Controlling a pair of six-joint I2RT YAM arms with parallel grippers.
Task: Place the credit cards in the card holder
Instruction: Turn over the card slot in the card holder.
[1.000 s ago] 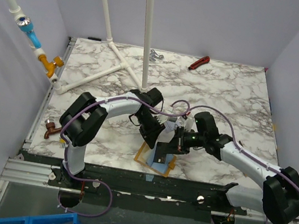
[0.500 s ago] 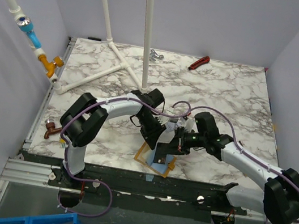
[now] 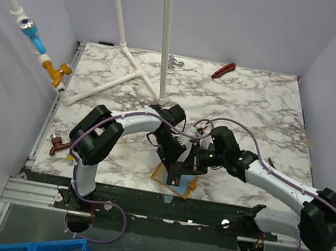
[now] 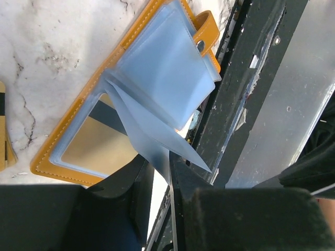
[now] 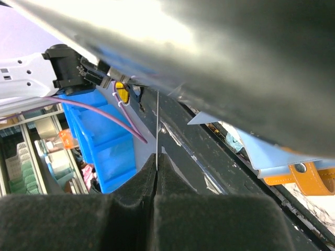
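Note:
The orange card holder (image 3: pixel 163 179) lies open at the table's near edge; in the left wrist view (image 4: pixel 56 166) it shows clear blue sleeves fanned out. One sleeve (image 4: pixel 152 136) rises into the narrow gap of my left gripper (image 4: pixel 161 167), resting against the right finger; the jaws stand a little apart. My left gripper (image 3: pixel 175 154) hovers over the holder. My right gripper (image 5: pixel 157 157) is shut on a thin card (image 5: pixel 157 125) seen edge-on, its colour unclear, right above the holder (image 3: pixel 181 169). The gold-tan card (image 4: pixel 4 130) lies beside the holder.
A white pipe frame (image 3: pixel 125 73) stands at the back left. A red-handled tool (image 3: pixel 224 70) and a metal clip (image 3: pixel 177 61) lie at the far edge. A black rail (image 4: pixel 246 94) runs past the near edge. A blue bin (image 5: pixel 99 141) sits below.
My right gripper has moved left with its card, closer over the holder. My left gripper has shifted slightly right and nearer.

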